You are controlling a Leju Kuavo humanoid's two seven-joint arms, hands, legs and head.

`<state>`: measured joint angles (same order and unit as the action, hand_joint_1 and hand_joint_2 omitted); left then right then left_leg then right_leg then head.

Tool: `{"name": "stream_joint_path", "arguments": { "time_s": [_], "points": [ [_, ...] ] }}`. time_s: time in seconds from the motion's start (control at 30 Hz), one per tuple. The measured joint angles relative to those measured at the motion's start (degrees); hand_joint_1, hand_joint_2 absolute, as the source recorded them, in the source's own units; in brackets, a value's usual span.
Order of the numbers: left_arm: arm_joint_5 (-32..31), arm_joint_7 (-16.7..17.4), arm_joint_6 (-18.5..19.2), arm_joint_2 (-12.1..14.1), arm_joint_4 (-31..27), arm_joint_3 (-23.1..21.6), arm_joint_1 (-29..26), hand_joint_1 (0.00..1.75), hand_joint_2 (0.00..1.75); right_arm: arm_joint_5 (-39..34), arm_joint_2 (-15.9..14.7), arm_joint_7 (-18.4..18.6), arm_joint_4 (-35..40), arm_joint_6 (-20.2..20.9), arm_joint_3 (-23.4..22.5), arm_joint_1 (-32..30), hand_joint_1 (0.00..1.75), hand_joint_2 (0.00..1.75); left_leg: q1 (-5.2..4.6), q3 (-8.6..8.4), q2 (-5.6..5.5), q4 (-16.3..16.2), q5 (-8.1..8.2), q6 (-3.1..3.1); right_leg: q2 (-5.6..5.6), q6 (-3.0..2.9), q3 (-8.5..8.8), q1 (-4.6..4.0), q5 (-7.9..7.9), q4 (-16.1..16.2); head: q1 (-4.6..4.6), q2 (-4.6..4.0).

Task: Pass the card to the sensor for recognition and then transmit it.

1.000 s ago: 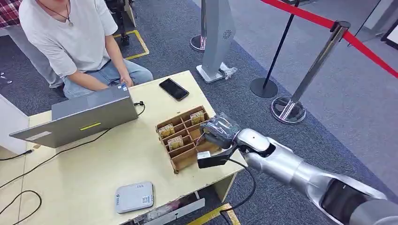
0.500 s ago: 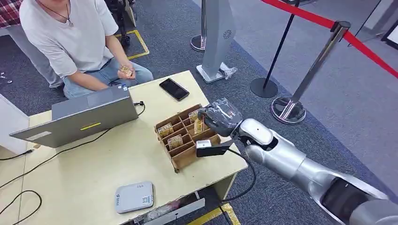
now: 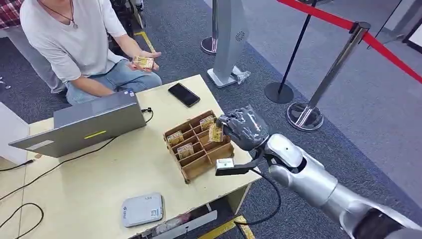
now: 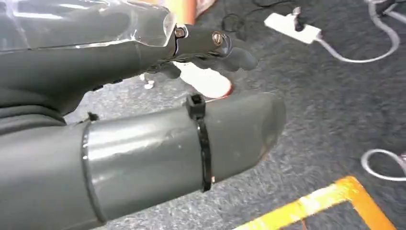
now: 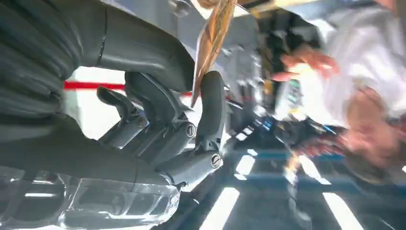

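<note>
From the head view I see my right hand point(image 3: 242, 127) just above the right side of the cardboard divider tray point(image 3: 199, 145), pinching a gold card point(image 3: 215, 132) between thumb and a finger; the right wrist view shows the same card point(image 5: 210, 43) edge-on in that pinch. My left hand point(image 4: 143, 120) hangs over grey carpet with nothing in it, fingers open. The white card sensor point(image 3: 142, 209) sits near the table's front edge, well apart from the card, and the person point(image 3: 74, 40) behind the laptop point(image 3: 84, 124) holds more cards point(image 3: 143, 62).
</note>
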<state>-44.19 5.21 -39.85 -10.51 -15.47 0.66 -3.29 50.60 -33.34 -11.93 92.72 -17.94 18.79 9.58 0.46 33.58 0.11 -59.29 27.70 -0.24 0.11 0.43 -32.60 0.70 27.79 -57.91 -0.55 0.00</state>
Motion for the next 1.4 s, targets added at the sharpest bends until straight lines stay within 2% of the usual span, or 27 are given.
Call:
{"name": "stream_joint_path", "arguments": {
  "time_s": [0.03,0.1,0.2,0.27,0.43,0.57,0.73,0.97,1.33,1.37,1.4],
  "points": [
    [0.04,-0.73,0.02,-0.07,0.00,0.64,0.27,0.00,0.00,-0.42,0.89,-0.84,-0.95,-0.29,0.38,1.85,1.75,1.75,0.02,0.01,0.00,0.01,-0.06,-0.01,-0.01,-0.01,0.01,-0.01,-0.04,-0.02,0.00,0.00],
    [0.53,-1.32,1.37,0.48,0.13,3.01,2.25,0.00,0.00,-0.94,4.74,-2.39,-6.02,-0.66,2.79,8.23,1.75,1.75,0.12,0.04,0.15,0.01,-0.31,-0.27,0.16,-0.13,-0.14,-0.09,-0.32,-0.04,-0.02,0.00],
    [-0.46,0.00,3.89,1.71,0.26,5.03,7.29,0.00,0.00,-1.07,10.94,-1.27,-13.46,-1.75,6.87,17.05,1.75,1.75,0.21,0.12,0.08,0.03,-0.62,-0.30,0.05,-0.28,-0.22,-0.18,-0.53,-0.13,0.00,0.00],
    [-1.10,0.19,4.00,2.03,0.28,5.62,8.91,0.00,0.00,-1.18,14.68,-0.59,-17.59,-2.08,8.75,21.48,1.75,1.75,0.20,0.11,0.04,0.03,-0.77,-0.37,0.04,-0.35,-0.27,-0.17,-0.59,-0.25,0.04,0.00],
    [-1.97,0.28,3.78,2.10,0.46,6.55,9.67,0.00,0.00,-1.07,22.48,1.29,-26.00,-2.49,11.57,30.21,1.75,1.75,0.20,0.18,0.02,0.03,-0.85,-0.45,0.06,-0.41,-0.44,-0.18,-0.64,-0.32,0.00,0.00],
    [-2.32,0.37,3.83,2.16,0.61,6.82,9.87,0.00,0.00,-0.83,26.87,2.36,-31.25,-2.54,12.72,35.21,1.75,1.75,0.18,0.31,-0.05,0.03,-0.85,-0.45,0.02,-0.40,-0.56,-0.17,-0.64,-0.32,-0.02,0.00],
    [-2.62,0.70,3.91,2.19,0.68,7.03,10.00,0.00,0.00,-0.22,30.87,3.29,-38.05,-2.78,13.25,40.60,1.75,1.75,0.17,0.36,-0.07,0.02,-0.85,-0.45,0.00,-0.39,-0.60,-0.17,-0.65,-0.30,-0.02,0.00],
    [-2.06,0.70,3.78,2.19,0.68,7.95,10.01,0.00,0.00,0.98,34.98,3.62,-46.85,-4.07,13.69,45.62,1.75,1.75,0.18,0.37,-0.08,0.02,-0.85,-0.45,-0.02,-0.39,-0.62,-0.16,-0.65,-0.30,-0.02,0.00],
    [-1.77,0.78,3.19,2.19,0.92,8.61,9.81,0.00,0.00,3.08,38.26,6.40,-55.55,-4.18,14.06,49.63,1.75,1.75,0.18,0.38,-0.08,0.02,-0.85,-0.45,-0.02,-0.39,-0.62,-0.16,-0.65,-0.30,-0.02,0.00],
    [-1.75,0.78,3.15,2.19,0.94,8.81,9.78,0.00,0.00,3.34,38.43,6.55,-56.18,-4.18,14.06,49.79,0.14,1.75,0.18,0.38,-0.08,0.02,-0.85,-0.45,-0.02,-0.39,-0.62,-0.16,-0.65,-0.30,-0.02,0.00],
    [-1.75,0.78,3.13,2.19,0.94,8.94,9.75,0.00,0.00,3.61,38.54,6.84,-56.64,-4.18,14.08,49.92,0.00,1.75,0.18,0.38,-0.08,0.02,-0.85,-0.45,-0.02,-0.39,-0.62,-0.16,-0.65,-0.30,-0.02,0.00]
  ]
}}
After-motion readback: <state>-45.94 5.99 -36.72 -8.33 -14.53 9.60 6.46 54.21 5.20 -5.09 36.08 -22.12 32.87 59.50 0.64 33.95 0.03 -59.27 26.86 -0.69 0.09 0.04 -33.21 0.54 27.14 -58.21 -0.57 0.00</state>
